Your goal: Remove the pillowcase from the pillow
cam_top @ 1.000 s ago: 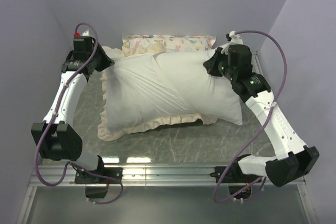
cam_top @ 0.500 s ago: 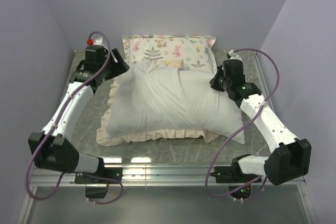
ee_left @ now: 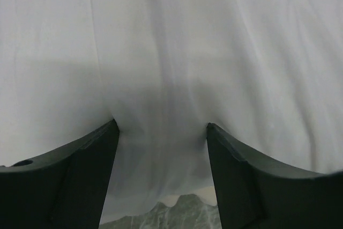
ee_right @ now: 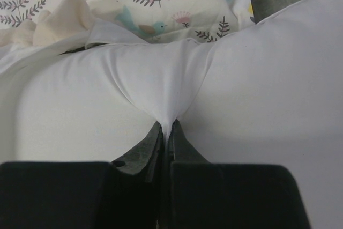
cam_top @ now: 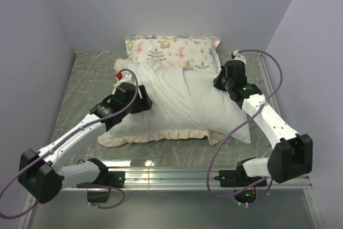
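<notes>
The plump white pillow (cam_top: 228, 113) lies across the table, its right end bare. The pillowcase (cam_top: 161, 92), cream-white face up with a ruffled frill (cam_top: 155, 135), covers its left part in loose folds. My left gripper (cam_top: 146, 102) is open at the near left side, both fingers pressed against white cloth (ee_left: 161, 52) that bulges between them. My right gripper (cam_top: 217, 81) is shut at the far right, pinching a tented fold of the pillow's white fabric (ee_right: 161, 79). The case's dark face is hidden.
A smaller animal-and-tree print pillow (cam_top: 174, 51) lies against the back wall, also filling the top of the right wrist view (ee_right: 161, 4). Grey marbled table (cam_top: 88, 79) shows to the left and along the near edge. Walls close in on three sides.
My left gripper opened, let go of the pillowcase's far-left corner and swung nearer and rightward to the left side. The pillow slid nearer, uncovering the print pillow. The right gripper stayed shut.
</notes>
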You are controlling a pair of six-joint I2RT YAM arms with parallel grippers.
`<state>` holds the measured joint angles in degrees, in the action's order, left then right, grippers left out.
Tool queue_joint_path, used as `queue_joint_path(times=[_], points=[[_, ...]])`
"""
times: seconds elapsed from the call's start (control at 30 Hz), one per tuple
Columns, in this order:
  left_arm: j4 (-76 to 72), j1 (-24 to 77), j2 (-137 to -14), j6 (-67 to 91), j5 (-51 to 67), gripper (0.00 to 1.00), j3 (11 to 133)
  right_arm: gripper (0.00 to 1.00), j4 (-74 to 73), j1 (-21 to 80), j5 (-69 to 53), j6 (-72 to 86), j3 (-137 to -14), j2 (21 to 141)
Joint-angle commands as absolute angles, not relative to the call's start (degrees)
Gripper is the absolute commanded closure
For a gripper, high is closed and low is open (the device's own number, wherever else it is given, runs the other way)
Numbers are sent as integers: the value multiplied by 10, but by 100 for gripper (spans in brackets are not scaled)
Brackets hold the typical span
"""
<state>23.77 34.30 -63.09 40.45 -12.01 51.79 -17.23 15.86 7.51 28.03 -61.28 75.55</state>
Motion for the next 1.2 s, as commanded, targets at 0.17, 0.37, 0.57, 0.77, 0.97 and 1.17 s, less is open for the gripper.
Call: queue_joint_path(times=[0.17,0.37,0.57,0.77,0.97,1.17], points=[[258,353,-656,415,-263,92,542,100,-162,155,107,258,-640,742],[345,297,-594,407,-395,100,600,100,-192,124,101,245,-679,720],[328,86,-540,373,-335,100,583,100,-216,62,56,249,-722,706],[273,6,-571,374,-211,100,514,100,-216,48,24,250,-716,701],[237,5,-608,398,-124,100,477,100,-206,74,2,246,-685,684],[249,7,-599,379,-61,99,514,100,-171,122,2,235,-671,657]])
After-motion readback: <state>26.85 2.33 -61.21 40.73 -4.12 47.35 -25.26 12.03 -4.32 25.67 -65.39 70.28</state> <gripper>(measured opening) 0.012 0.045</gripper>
